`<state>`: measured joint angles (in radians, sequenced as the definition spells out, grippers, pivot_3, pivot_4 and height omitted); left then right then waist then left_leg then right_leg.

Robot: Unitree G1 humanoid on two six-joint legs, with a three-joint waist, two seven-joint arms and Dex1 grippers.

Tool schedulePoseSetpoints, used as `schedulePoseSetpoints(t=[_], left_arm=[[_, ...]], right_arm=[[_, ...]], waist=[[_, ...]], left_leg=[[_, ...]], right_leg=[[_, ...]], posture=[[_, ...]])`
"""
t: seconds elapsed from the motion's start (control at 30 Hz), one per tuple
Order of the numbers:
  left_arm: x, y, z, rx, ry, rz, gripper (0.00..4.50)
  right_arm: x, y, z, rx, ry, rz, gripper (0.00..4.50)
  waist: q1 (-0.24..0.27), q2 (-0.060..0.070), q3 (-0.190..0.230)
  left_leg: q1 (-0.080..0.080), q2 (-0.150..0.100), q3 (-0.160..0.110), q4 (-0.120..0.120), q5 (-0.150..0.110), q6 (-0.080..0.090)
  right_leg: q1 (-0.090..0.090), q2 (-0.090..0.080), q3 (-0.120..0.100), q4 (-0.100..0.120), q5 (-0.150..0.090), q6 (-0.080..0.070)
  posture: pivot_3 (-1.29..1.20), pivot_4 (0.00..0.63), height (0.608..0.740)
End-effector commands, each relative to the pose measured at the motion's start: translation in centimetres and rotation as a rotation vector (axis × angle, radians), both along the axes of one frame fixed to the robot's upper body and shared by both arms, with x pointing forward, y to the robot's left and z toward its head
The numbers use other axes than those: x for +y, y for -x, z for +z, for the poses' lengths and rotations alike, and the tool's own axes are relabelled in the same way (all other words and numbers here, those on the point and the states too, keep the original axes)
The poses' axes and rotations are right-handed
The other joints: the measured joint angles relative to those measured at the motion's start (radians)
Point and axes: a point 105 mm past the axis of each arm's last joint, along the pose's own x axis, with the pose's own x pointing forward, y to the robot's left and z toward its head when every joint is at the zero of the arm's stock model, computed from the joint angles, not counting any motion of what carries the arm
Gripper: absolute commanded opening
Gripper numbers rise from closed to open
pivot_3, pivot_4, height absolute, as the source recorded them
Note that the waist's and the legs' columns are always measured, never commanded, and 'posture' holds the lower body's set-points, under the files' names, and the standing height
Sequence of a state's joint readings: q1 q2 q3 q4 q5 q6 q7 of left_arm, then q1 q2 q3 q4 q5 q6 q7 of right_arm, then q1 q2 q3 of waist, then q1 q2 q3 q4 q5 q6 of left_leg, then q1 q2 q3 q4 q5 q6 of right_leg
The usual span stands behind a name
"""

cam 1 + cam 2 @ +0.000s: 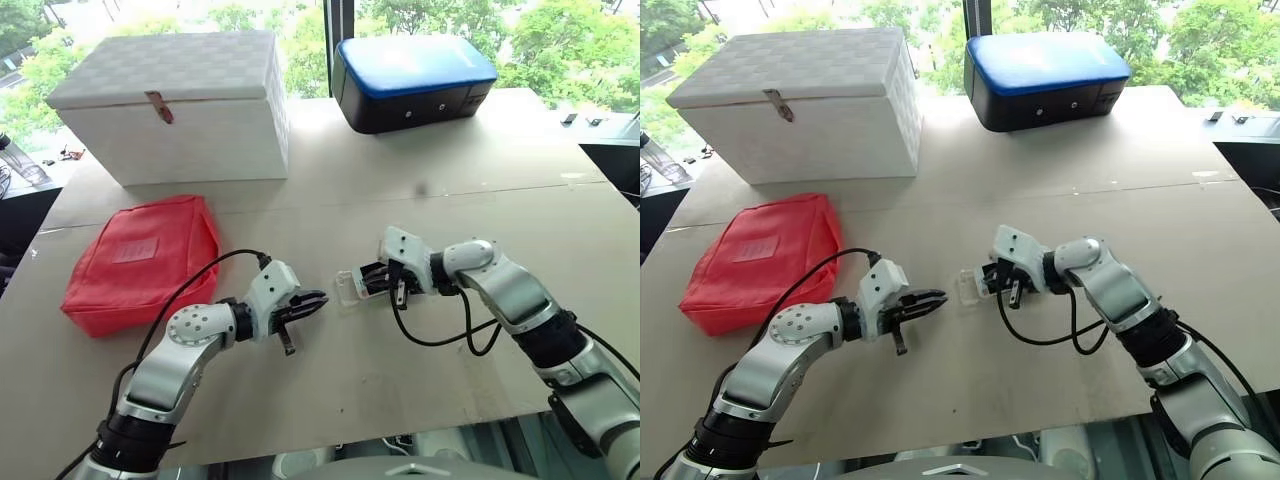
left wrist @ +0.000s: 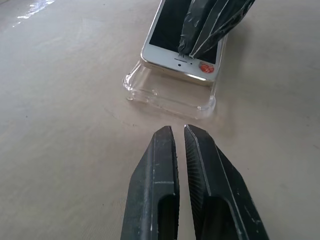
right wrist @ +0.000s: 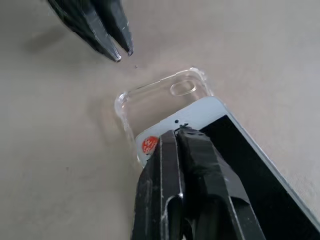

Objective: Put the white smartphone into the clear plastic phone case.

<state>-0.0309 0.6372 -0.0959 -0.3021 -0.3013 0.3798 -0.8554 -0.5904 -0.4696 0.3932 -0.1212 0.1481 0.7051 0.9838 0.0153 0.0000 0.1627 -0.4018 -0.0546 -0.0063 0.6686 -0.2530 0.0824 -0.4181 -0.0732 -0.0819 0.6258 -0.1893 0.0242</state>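
Observation:
The white smartphone [image 2: 167, 30] lies screen up over the clear plastic phone case [image 2: 165, 97] on the table; its white end with an orange-red round sticker stops short of the case's near end. My right gripper [image 3: 176, 132] is shut, with its tips pressed onto that white end of the smartphone [image 3: 205, 112], and the bare part of the case [image 3: 160, 97] shows just past them. My left gripper [image 2: 177, 131] is shut and holds nothing, pointing at the case's free end from a short way off. From above, the two grippers [image 1: 322, 300] [image 1: 375, 282] face each other across the case [image 1: 347, 288].
A white lidded box [image 1: 170, 100] stands at the back left and a blue-topped black case [image 1: 410, 80] at the back middle. A red pouch [image 1: 140, 260] lies at the left. The table's front edge [image 1: 400, 430] runs close below both arms.

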Motion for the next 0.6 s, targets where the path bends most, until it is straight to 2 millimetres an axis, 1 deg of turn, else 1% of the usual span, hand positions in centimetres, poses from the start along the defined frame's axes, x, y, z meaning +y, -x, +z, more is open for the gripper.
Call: schedulePoseSetpoints(t=[0.03,0.1,0.17,0.3,0.4,0.47,0.6], left_arm=[[-0.1,0.0,0.8,-0.037,0.013,-0.01,0.37],[-0.2,-0.1,0.8,-0.037,0.015,-0.011,0.37],[-0.2,-0.2,0.8,-0.039,0.016,-0.012,0.37],[-0.2,-0.5,0.8,-0.046,0.017,-0.01,0.37],[-0.2,-0.6,0.9,-0.054,0.018,-0.005,0.37],[-0.2,-0.4,1.0,-0.056,0.02,0.0,0.37],[0.0,0.1,0.9,-0.054,0.023,0.014,0.37]], right_arm=[[-0.8,-1.2,4.8,-0.14,-0.05,-0.046,0.0],[-1.3,-2.2,5.5,-0.214,0.016,-0.048,0.0],[-1.2,-2.7,5.5,-0.241,0.052,0.011,0.0],[-2.0,-4.8,3.6,-0.286,0.212,0.114,0.0],[-2.4,-6.2,3.0,-0.297,0.294,0.193,0.0],[-2.5,-6.5,2.9,-0.283,0.32,0.25,0.0],[-3.1,-6.4,2.1,-0.231,0.382,0.356,0.0]], waist=[[0.0,0.0,0.0],[-0.001,0.0,0.0],[-0.001,0.0,0.001],[-0.002,0.0,0.003],[-0.002,-0.001,0.005],[-0.002,-0.001,0.007],[-0.004,-0.001,0.007]], left_leg=[[0.0,0.0,0.0,0.0,0.0,0.0],[-0.001,0.0,0.0,-0.001,0.001,-0.002],[-0.001,0.0,0.0,-0.002,0.001,-0.001],[-0.001,0.0,0.0,-0.002,0.001,0.001],[-0.001,-0.001,0.001,-0.001,0.002,0.001],[-0.001,-0.001,0.001,-0.001,0.004,-0.001],[-0.002,0.0,0.001,-0.002,0.004,-0.001]], right_leg=[[0.0,0.0,0.0,0.0,0.001,0.0],[-0.001,0.0,0.0,-0.001,0.001,0.0],[-0.001,0.0,0.0,-0.002,0.001,0.0],[-0.001,0.0,0.0,-0.003,0.0,0.0],[-0.001,0.0,0.0,-0.003,0.0,0.0],[-0.001,0.0,0.001,-0.003,0.0,0.0],[-0.001,0.001,0.001,-0.003,0.001,0.0]], posture=[[0.0,0.15,0.74],[0.0,0.15,0.74],[0.0,0.15,0.74],[0.0,0.15,0.74],[0.0,0.15,0.74],[0.0,0.15,0.74],[0.0,0.15,0.74]])
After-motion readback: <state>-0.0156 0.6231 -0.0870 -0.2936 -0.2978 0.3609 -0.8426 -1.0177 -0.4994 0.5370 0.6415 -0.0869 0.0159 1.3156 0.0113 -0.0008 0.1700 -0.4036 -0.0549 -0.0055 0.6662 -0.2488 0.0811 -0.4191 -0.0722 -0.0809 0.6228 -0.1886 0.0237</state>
